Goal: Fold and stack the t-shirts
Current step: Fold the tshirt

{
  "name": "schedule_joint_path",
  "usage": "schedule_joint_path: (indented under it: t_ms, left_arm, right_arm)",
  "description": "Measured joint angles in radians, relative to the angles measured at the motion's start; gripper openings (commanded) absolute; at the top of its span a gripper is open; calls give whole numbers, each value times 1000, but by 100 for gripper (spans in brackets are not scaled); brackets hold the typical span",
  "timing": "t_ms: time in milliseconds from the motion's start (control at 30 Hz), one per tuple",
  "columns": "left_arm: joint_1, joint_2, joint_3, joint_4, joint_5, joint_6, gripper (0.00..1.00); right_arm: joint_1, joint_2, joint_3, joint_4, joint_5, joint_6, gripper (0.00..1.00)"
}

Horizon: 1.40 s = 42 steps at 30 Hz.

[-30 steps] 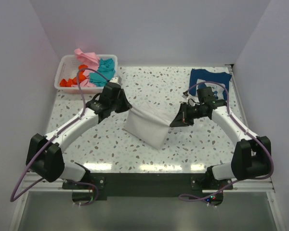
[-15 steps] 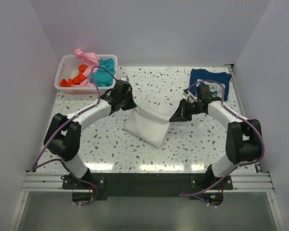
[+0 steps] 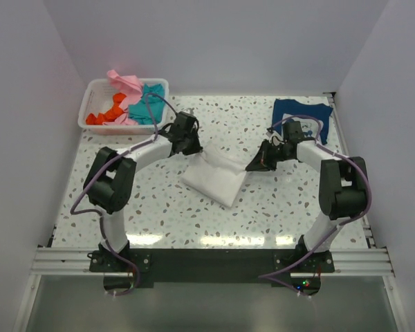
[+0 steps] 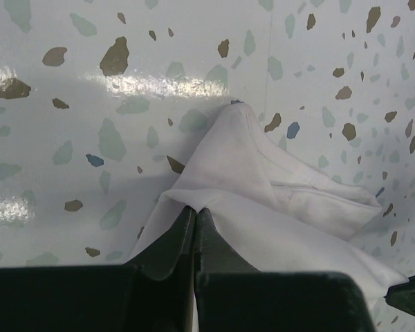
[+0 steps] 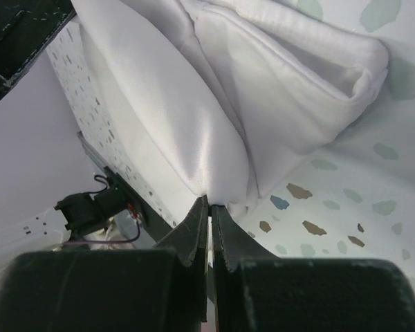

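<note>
The plain white t-shirt [image 3: 216, 178] lies partly folded at the middle of the table. My left gripper [image 3: 194, 151] is shut on its far left corner; in the left wrist view the cloth [image 4: 263, 200] pinches between the closed jaws [image 4: 196, 209]. My right gripper [image 3: 250, 167] is shut on the far right corner, and the white cloth [image 5: 194, 117] hangs from its tips [image 5: 210, 202]. A navy blue t-shirt [image 3: 301, 113] lies flat at the back right. Pink [image 3: 124, 81], teal [image 3: 146, 104] and orange [image 3: 104, 114] t-shirts sit in the basket.
A white slotted basket [image 3: 90, 93] stands at the back left corner of the speckled table [image 3: 159, 207]. Pale walls close in the left, back and right. The arm bases sit on a black rail along the near edge.
Both grippers have carried the white t-shirt's corners away from the arm bases, towards the back of the table. The cloth now lies lower and more bunched, folding over itself.
</note>
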State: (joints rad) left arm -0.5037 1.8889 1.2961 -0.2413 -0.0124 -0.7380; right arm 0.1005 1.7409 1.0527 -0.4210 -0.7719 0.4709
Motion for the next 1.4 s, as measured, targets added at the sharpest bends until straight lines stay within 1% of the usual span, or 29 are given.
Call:
schedule_joint_path:
  t_ms: [267, 567, 867, 1000, 1167, 1300, 1400]
  left_arm:
    - [1, 103, 87, 16, 17, 0, 0]
    - [2, 158, 126, 50, 47, 0, 0]
    - [2, 154, 132, 101, 68, 2, 0]
    - [2, 105, 97, 123, 72, 2, 0]
    - [2, 42, 90, 155, 73, 2, 0]
    - [2, 44, 104, 186, 68, 3, 0]
    - [2, 102, 161, 209, 52, 4, 0]
  right_arm:
    - [-32, 101, 40, 48, 30, 16, 0]
    - [-54, 217, 73, 70, 102, 32, 0]
    - [-56, 210, 82, 77, 104, 34, 0]
    - [-56, 154, 82, 78, 85, 35, 0]
    - [-57, 63, 85, 98, 37, 46, 0]
    - [-70, 82, 112, 115, 26, 61, 0]
    - [-87, 158, 167, 124, 41, 71, 0]
